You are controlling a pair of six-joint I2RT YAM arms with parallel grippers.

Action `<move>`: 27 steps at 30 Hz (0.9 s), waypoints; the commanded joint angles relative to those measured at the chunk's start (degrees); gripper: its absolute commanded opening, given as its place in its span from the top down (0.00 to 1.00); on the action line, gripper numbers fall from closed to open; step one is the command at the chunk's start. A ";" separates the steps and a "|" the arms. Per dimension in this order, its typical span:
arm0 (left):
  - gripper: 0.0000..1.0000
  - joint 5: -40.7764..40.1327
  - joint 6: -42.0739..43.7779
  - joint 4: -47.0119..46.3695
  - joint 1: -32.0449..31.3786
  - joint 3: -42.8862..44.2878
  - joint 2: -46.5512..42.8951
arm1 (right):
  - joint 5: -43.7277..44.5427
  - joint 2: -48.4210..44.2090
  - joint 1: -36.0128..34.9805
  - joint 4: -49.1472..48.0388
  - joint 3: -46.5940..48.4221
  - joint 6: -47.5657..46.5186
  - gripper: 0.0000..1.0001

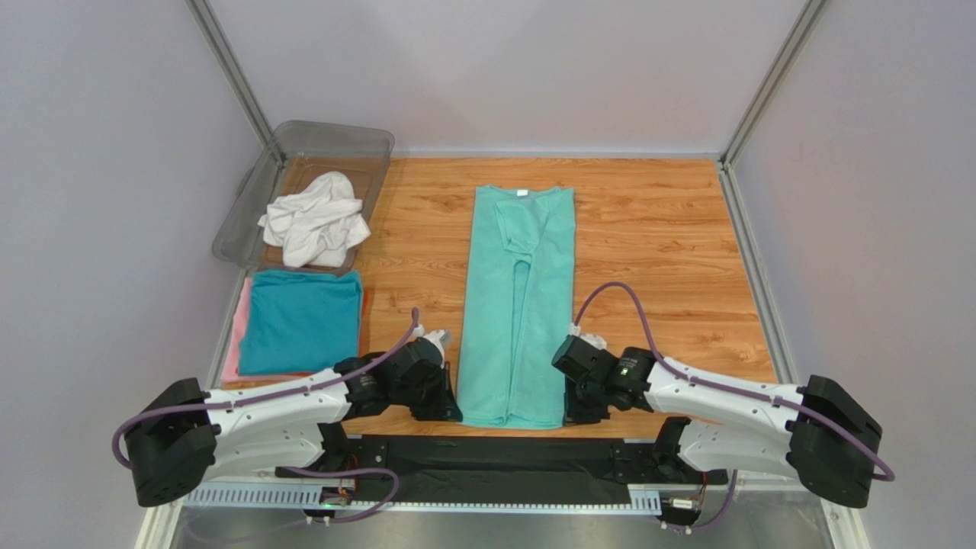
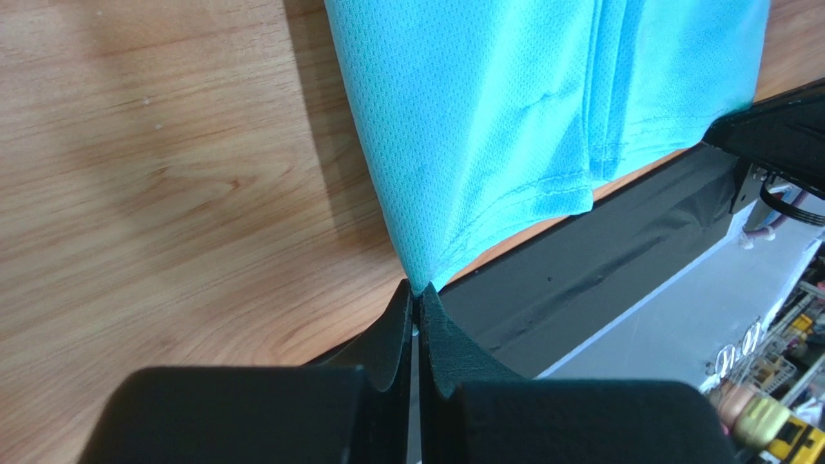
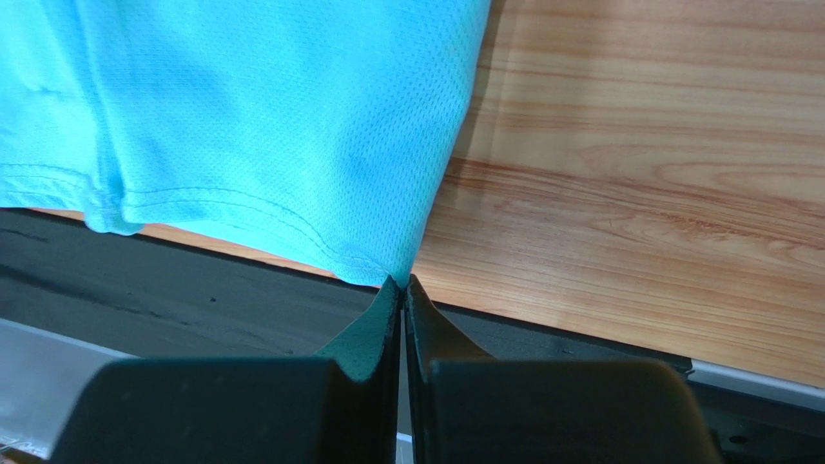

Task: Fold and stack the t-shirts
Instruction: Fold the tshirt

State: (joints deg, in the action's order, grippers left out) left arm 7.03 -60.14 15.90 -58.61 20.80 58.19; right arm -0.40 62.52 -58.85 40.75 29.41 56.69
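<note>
Two corners at the near end of the green t-shirt [image 1: 521,309] are pinched tight: the left jaws squeeze one, the right jaws squeeze the other. The shirt lies long and narrow in the middle of the bench [image 1: 676,252]. A folded blue t-shirt [image 1: 300,323] lies to its left.

**Table layout**

Centre: mint-green cloth t-shirt [image 1: 518,303], folded lengthwise, is laid on wooden table [image 1: 664,252]. Far left: crumpled white cloth t-shirt [image 1: 315,220] is held in clear plastic bin [image 1: 344,142]. Just before the bin, folded teal-blue cloth t-shirt [image 1: 300,320] is stacked on pink cloth t-shirt [image 1: 239,332].
</note>
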 commanded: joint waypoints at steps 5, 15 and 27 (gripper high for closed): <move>1.00 -4.73 1.78 4.49 -0.28 7.67 -3.09 | 7.60 -3.46 -0.13 4.68 7.76 -3.33 1.00; 1.00 -6.06 11.88 9.85 7.09 22.70 6.92 | 15.26 1.19 7.60 4.96 19.36 -13.52 1.00; 1.00 1.76 22.78 10.47 20.80 40.37 22.65 | 12.18 11.47 21.31 -2.60 31.67 -24.95 1.00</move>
State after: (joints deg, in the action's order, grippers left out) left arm 4.99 -42.09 26.35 -39.81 58.04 78.61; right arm 11.49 72.29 -39.18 42.37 56.82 35.88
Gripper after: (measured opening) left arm 0.008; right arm 0.007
